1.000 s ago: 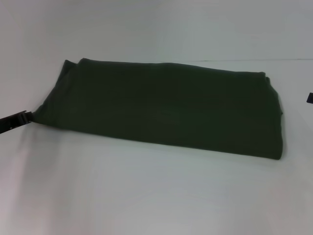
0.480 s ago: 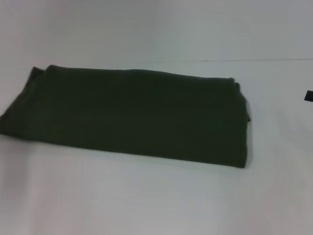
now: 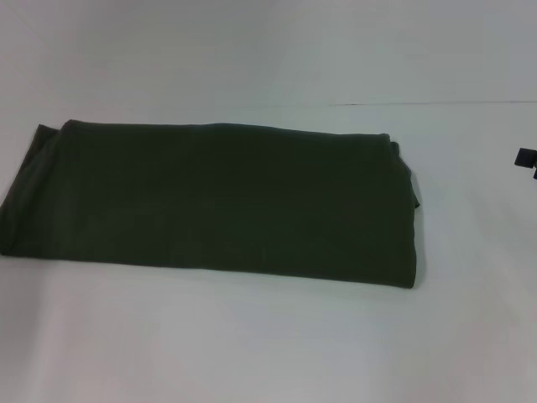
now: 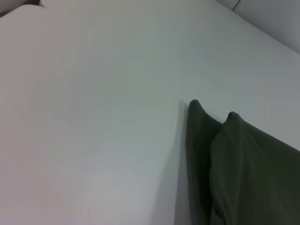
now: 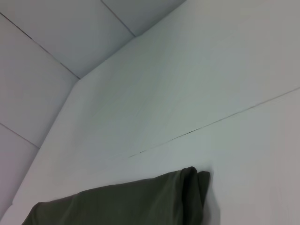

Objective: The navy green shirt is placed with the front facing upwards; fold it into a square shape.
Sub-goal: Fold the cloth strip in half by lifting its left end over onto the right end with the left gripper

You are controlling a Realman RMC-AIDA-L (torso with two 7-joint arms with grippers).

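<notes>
Hidden: the shirt [image 3: 210, 201] shows only plain dark green cloth; no lettering or neck label can be seen on the face that is up.
Cut off: its left end runs to the left edge of the head frame; in the wrist views only a corner shows, the rest passing out at the lower edge [image 4: 243, 173] [image 5: 122, 204].
Right gripper: only a small dark part [image 3: 527, 159] shows at the right edge of the head frame, well apart from the shirt; whether its fingers are spread or closed cannot be told, and nothing is seen in it.
Left gripper: outside all three views.
Shirt, place: flat on the white table [image 3: 268, 344], across the middle and left of the head frame.
Shirt, look: folded into a long band, wider than deep, layered edges stacked at the right end, two rounded folded corners at the left end.
</notes>
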